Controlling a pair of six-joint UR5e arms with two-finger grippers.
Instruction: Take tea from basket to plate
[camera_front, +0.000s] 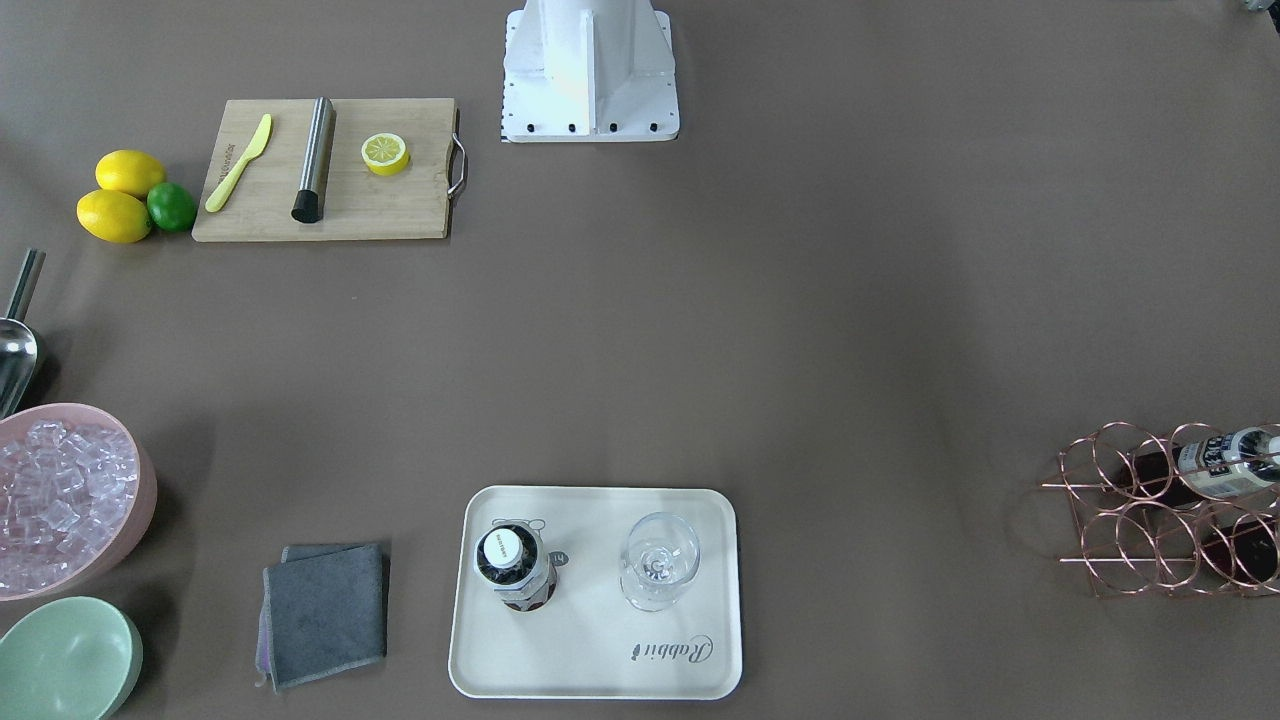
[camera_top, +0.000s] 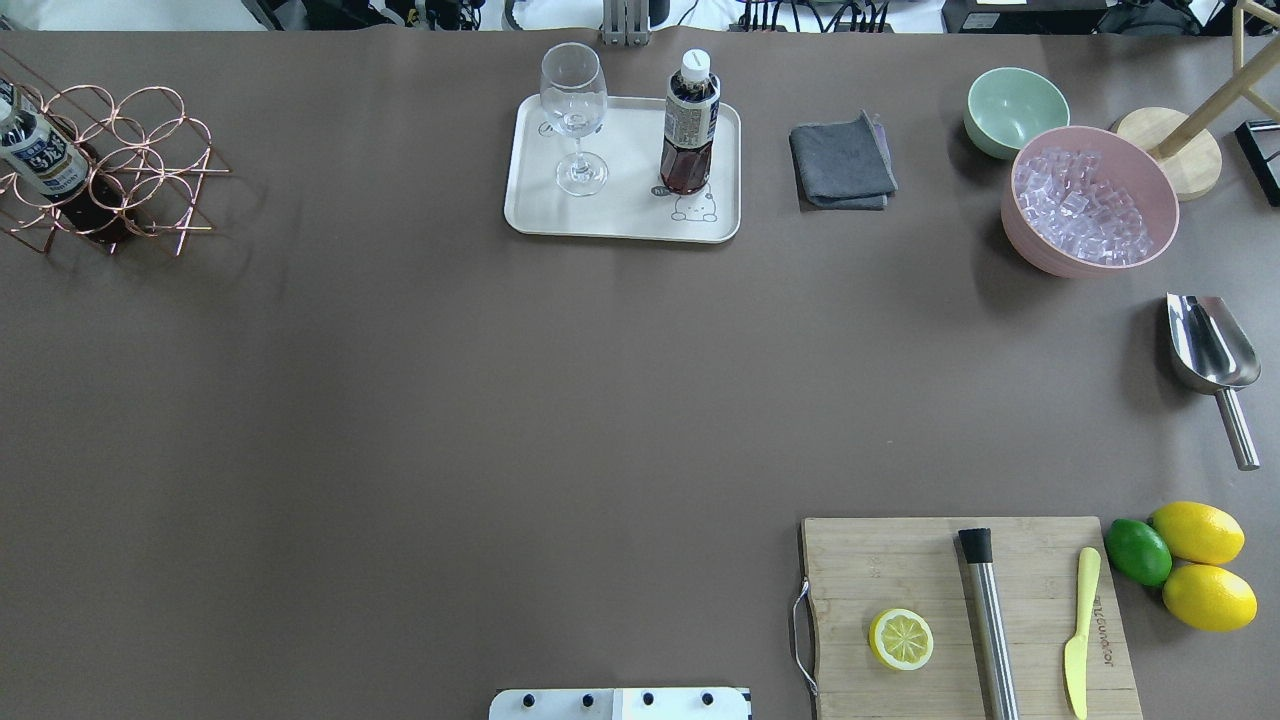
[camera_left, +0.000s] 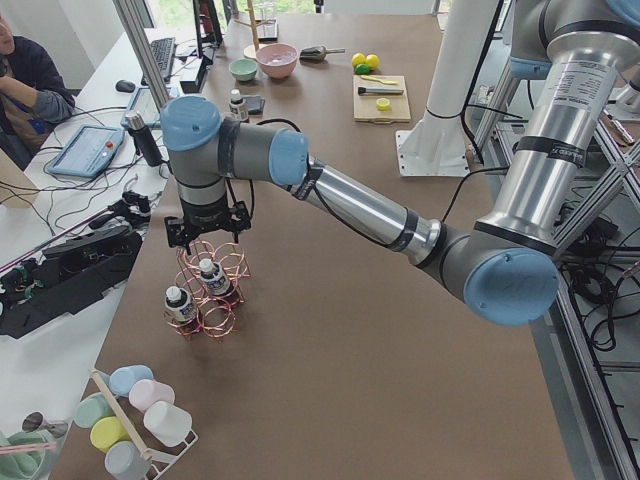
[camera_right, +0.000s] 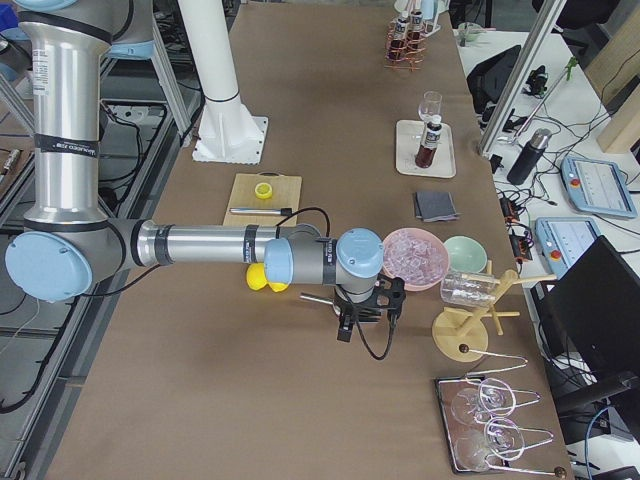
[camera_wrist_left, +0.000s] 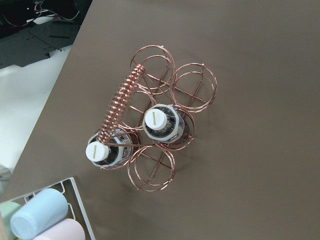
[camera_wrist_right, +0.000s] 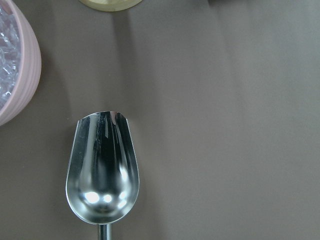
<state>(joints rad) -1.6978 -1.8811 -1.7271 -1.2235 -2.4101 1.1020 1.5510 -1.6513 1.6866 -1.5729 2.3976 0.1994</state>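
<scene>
two teas (camera_wrist_left: 173, 131) in the basket (camera_wrist_left: 150, 75); left claw (camera_left: 207, 234) above, open and empty; lower straight over one cap (camera_wrist_left: 158, 120), clear of the coiled handle (camera_wrist_left: 120, 102)

You have one tea (camera_top: 689, 125) standing upright, capped, by the bear drawing on the cream plate (camera_top: 625, 215) at the table's far edge. Two more teas (camera_wrist_left: 161, 123) stand capped in separate rings of the copper basket (camera_wrist_left: 119, 107) near the far left corner.

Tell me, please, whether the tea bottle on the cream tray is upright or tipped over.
Upright: the tea bottle stands on its base on the tray, white cap on top, beside the wine glass.
</scene>
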